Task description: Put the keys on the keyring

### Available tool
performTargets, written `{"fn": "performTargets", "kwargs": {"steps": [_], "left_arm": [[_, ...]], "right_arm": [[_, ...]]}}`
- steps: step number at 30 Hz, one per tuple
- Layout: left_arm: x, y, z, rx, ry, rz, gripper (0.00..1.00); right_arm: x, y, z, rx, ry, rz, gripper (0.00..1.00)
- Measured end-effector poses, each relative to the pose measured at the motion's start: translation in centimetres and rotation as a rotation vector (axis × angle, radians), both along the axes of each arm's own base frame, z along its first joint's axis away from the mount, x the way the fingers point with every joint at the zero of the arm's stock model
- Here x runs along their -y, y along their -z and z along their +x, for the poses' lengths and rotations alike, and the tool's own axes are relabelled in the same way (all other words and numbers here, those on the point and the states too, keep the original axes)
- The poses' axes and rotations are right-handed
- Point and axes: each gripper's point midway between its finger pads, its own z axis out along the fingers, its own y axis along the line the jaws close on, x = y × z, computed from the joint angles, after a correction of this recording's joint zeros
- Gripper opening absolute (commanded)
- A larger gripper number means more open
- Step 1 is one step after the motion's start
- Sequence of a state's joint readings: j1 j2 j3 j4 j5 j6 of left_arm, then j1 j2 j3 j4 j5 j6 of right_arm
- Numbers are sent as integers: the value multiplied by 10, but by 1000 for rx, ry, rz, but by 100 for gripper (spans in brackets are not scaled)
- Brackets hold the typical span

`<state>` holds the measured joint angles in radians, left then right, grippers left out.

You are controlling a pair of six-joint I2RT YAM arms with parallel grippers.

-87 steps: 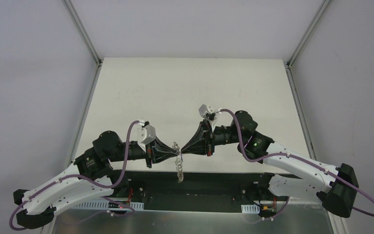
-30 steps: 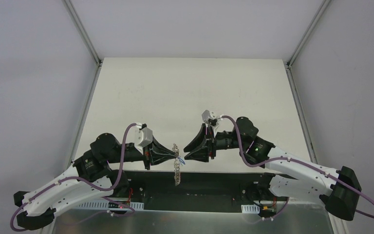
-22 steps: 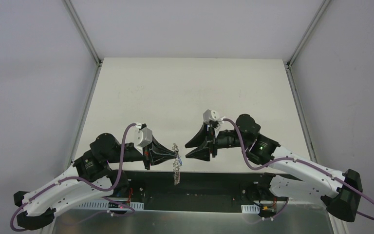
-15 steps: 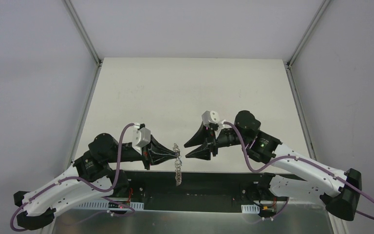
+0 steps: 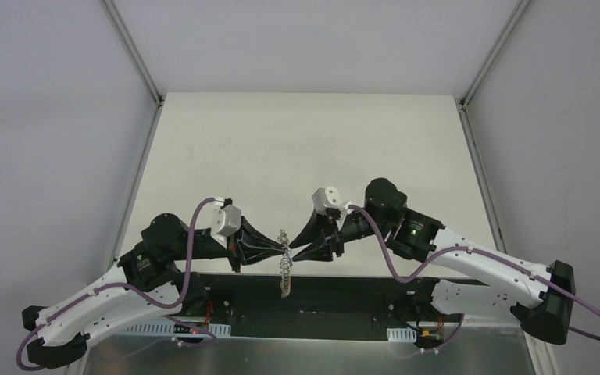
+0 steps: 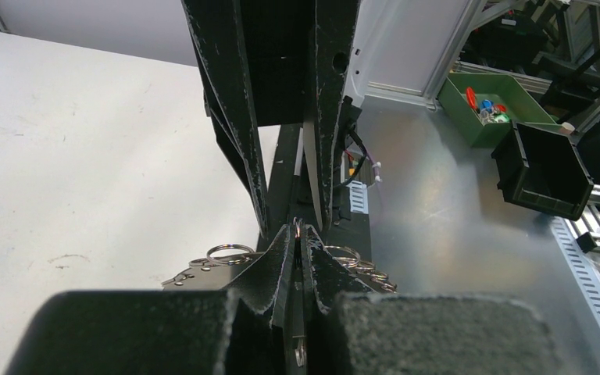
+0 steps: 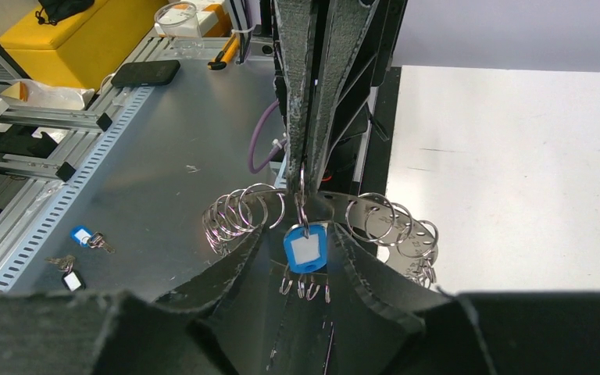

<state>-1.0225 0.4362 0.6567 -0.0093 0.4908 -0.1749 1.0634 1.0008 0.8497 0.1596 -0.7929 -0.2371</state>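
My left gripper (image 5: 282,252) (image 6: 298,229) is shut on the keyring (image 5: 285,273) (image 6: 195,275) and holds it on edge over the table's near edge. The keyring (image 7: 391,205) is a flat grey plate fringed with wire loops (image 7: 238,211). A blue-tagged key (image 7: 306,248) hangs from a small loop just under the left fingertips. My right gripper (image 5: 294,248) (image 7: 303,234) faces the left one tip to tip. It is open, and the blue tag hangs between its fingers, nearest the right-hand one. Two more keys, one blue-tagged (image 7: 83,235) and one black-tagged (image 7: 72,280), lie on the metal bench below.
The white table (image 5: 305,148) stretches away behind both arms. A green bin (image 6: 500,105) and a black bin (image 6: 543,168) sit beyond the metal bench (image 6: 437,219). A yellow box (image 7: 70,47) and a flat black object (image 7: 144,73) lie at the bench's far side.
My right gripper has moved left, back up to the keyring, and its fingers have narrowed around the blue tag. The left gripper and keyring have stayed nearly still.
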Motion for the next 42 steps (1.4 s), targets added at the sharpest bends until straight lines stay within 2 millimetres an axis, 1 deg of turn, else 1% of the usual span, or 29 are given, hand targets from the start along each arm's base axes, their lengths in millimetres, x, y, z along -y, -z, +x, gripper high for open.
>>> {"fn": "performTargets", "kwargs": {"steps": [5, 17, 23, 30, 31, 33, 42], "left_arm": [[0, 0, 0, 1, 0, -2, 0], [-1, -1, 0, 4, 0, -7, 0], [-2, -3, -1, 7, 0, -12, 0], [-3, 0, -2, 7, 1, -12, 0], [-3, 1, -2, 7, 2, -12, 0], [-3, 1, -2, 7, 3, -13, 0], [-5, -2, -4, 7, 2, -25, 1]], "right_arm": [[-4, 4, -2, -6, -10, -12, 28], [-10, -5, -7, 5, -30, 11, 24], [-13, -5, -7, 6, -28, 12, 22], [-15, -2, -6, -8, -19, -1, 12], [-16, -1, -6, -11, -17, -3, 9], [-17, -1, -5, -15, -16, -5, 0], [-19, -4, -3, -33, 1, -16, 0]]}}
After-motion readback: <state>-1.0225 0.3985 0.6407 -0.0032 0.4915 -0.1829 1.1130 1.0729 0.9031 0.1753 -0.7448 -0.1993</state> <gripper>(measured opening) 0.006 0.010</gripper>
